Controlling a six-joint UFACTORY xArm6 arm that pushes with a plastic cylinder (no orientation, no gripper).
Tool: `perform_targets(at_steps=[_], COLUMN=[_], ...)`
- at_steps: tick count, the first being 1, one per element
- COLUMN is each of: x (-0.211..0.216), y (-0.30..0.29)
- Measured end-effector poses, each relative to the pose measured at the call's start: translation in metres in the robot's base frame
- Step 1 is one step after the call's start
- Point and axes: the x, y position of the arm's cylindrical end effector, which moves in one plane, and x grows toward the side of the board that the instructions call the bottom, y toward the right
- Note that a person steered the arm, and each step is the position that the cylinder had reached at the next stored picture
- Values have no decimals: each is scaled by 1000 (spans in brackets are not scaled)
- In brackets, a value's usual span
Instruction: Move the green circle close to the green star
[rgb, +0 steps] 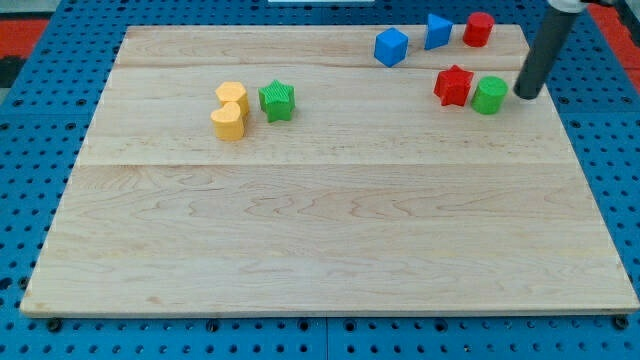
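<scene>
So, quick rundown of where this could go sideways:

Pincer: honestly there isn't one, it's just a dark rod, so spread or pressed together doesn't apply; my tip (526, 96) is sitting on the desk (330, 240) near its right edge.

Green circle (489, 95): sitting just to the view's left of my tip, near it but not touching as far as I can tell.

Red star (453, 86): crowding the circle's far side from my tip, touching or nearly.

Risk 1: pushing straight leftward is probably shoving the red star along too.

Green star (277, 100): well off to the left of my tip, with two yellow blocks (230, 110) touching or almost touching its far side.

Risk 2: the round block is likely rolling off my tip if I'm hitting it off-centre.

Risk 3: overshooting and bumping the star into the yellows.
</scene>
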Motion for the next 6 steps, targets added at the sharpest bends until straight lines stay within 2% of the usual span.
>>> perform_targets(at_steps=[1, 2, 3, 4, 6], x=[38, 45, 38, 2, 13], y=[-74, -117, -52, -83, -230])
